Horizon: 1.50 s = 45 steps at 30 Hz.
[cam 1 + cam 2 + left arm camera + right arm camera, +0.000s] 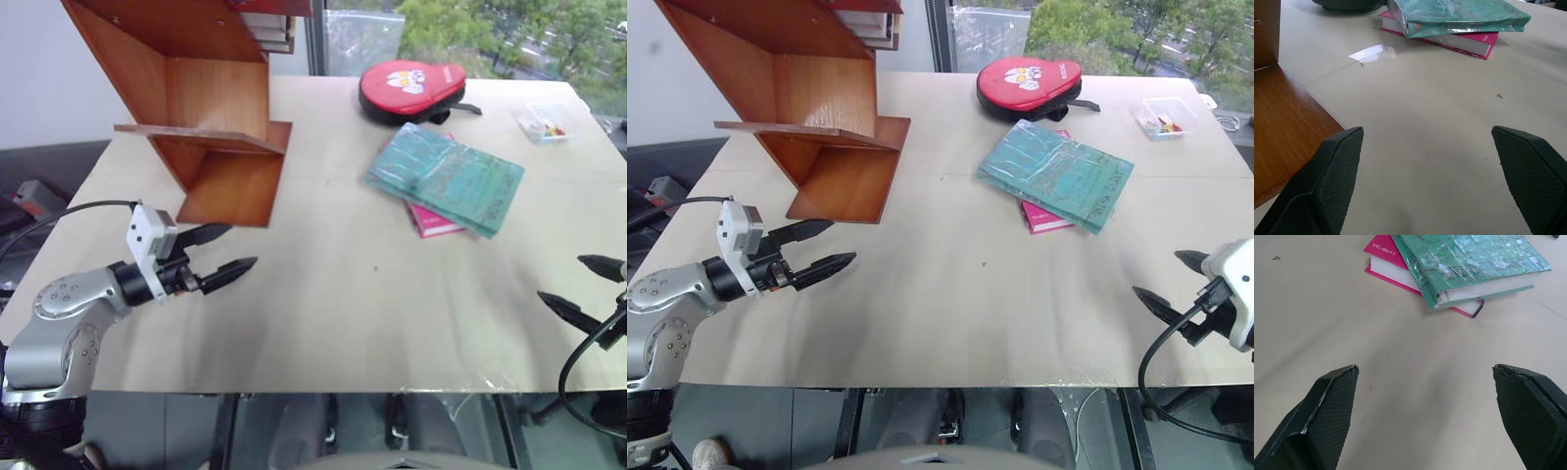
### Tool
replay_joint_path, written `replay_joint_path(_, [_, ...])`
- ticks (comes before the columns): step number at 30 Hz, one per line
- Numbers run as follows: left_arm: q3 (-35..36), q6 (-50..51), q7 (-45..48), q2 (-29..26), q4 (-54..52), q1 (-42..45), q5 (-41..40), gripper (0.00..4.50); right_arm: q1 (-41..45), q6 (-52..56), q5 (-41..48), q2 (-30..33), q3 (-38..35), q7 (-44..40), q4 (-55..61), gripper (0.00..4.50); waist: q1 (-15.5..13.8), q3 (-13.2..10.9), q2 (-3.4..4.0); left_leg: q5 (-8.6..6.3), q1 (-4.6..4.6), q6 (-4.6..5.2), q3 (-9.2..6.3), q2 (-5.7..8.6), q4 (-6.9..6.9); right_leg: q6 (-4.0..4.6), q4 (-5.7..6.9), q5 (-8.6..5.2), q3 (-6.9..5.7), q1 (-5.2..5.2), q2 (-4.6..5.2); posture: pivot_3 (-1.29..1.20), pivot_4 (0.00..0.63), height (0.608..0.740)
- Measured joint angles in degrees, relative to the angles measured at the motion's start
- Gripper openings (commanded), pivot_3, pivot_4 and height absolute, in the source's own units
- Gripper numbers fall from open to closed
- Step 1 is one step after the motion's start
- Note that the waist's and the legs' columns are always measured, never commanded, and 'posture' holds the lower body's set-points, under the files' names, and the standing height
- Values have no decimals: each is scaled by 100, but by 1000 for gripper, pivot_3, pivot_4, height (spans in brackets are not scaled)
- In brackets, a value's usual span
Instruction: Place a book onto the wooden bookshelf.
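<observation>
Fingers of the left gripper stand wide apart and hold nothing; they hang low over the surface, just in front of the foot of the wooden bookshelf, and they point toward the middle of the surface. From my seat I see the shelf at the far left, with its slanted boards leaning over the left part of the surface.

Moving to the right, the book lies flat at the far right-centre, resting on top of a smaller pink book so that the pink one sticks out under its near edge. Its long axis runs on a diagonal, from the far left down to the near right, and one corner points toward the right arm. Behind it is a red case, and further right a small clear box.

At the right edge the right gripper is also fully spread and empty, near the front of the surface. In its wrist view the white page edge of the book faces the fingers, ahead of them and well apart.

I judge the right arm is nearer to the book, so the reach should go forward and a little inward, with the wrist turned to meet the diagonal edge.
</observation>
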<state>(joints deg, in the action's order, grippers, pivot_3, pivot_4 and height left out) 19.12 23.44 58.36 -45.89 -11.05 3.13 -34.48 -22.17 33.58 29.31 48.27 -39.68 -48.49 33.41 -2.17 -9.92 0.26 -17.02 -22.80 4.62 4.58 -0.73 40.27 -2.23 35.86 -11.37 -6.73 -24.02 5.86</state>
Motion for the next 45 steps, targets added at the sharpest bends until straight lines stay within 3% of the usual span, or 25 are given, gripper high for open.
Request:
replay_joint_path(2, [0, 4, 9, -1, 0, 3, 0, 4405, 19, 18, -6, 5, 7, 20, 0, 4500, 0, 0, 0, 0, 0, 0, 1, 0, 0, -1, 0, 0, -1, 0, 0, 0, 150, 740])
replay_joint_path(3, [-21, 37, 17, 1, 0, 56, -3, 4500, 121, 96, -55, 46, 68, 118, 0, 3970, 2, -1, -1, 0, 1, 0, 5, 1, 0, -3, 0, -1, -5, -1, 1, 0, 150, 740])
replay_joint_path(4, [-22, 38, 18, 1, 0, 61, -4, 4500, 127, 99, -57, 48, 69, 125, 0, 3970, 2, -1, -1, 0, 0, 0, 5, 1, 0, -3, 0, -1, -5, -1, 1, 0, 150, 740])
replay_joint_path(5, [-118, 176, 4, 26, -44, 241, -122, 4500, 682, 401, -239, 113, 419, 595, -136, 3674, 4, 2, -5, 0, 5, 0, 4, 0, 0, -4, 0, -1, -5, 1, 1, 0, 150, 740])
replay_joint_path(13, [-595, 213, 141, 151, -432, 674, -184, 4500, 2675, 900, -1020, 117, 2012, 1715, -1376, 45, 99, 0, -10, 2, 2, 0, 14, 3, 3, 19, 8, 14, -7, -6, -3, 0, 150, 740])
replay_joint_path(18, [-768, 225, 97, 348, -483, 1011, -209, 4500, 3973, 862, -1574, -371, 2956, 2165, -2749, 45, 141, 0, -12, 3, 0, 1, 19, 7, 1, 18, 4, 14, -6, -6, -6, 0, 150, 740])
replay_joint_path(22, [-854, 260, -19, 464, -617, 1021, -243, 4500, 4386, 541, -1755, -730, 3435, 2102, -3281, 45, 147, -1, -10, 3, 0, 0, 19, 7, -3, 17, 3, 13, -7, -7, -6, 0, 150, 740])
replay_joint_path(30, [-852, 377, -396, 600, -860, 775, -283, 4500, 4241, 249, -1517, -1056, 3714, 1541, -2448, 45, 144, -1, -10, 3, 3, 0, 15, 6, -3, 13, 4, 12, -9, -5, -4, 0, 150, 740])
replay_joint_path(40, [-996, 516, -844, 858, -761, 1008, -212, 4500, 3894, 177, -1535, -1106, 3859, 1494, -1861, 45, 109, -1, -10, 3, 2, -1, 12, 8, -1, 13, 4, 12, -12, -2, -4, 0, 150, 740])
replay_joint_path(43, [-1316, 1196, -1575, 1173, -645, 1468, -120, 4500, 3138, 132, -1319, -781, 3330, 1246, -1339, 856, 31, 0, -12, 3, 0, 0, 1, 17, -1, 13, 1, 12, -20, 8, 2, 0, 150, 740])
replay_joint_path(45, [-1474, 1853, -1993, 1501, -503, 1782, -238, 4500, 2563, 230, -1042, -596, 2701, 1072, -845, 1804, -15, 0, -13, 3, 1, 1, 0, 18, 0, 11, 0, 12, -21, 10, 3, 0, 150, 740])
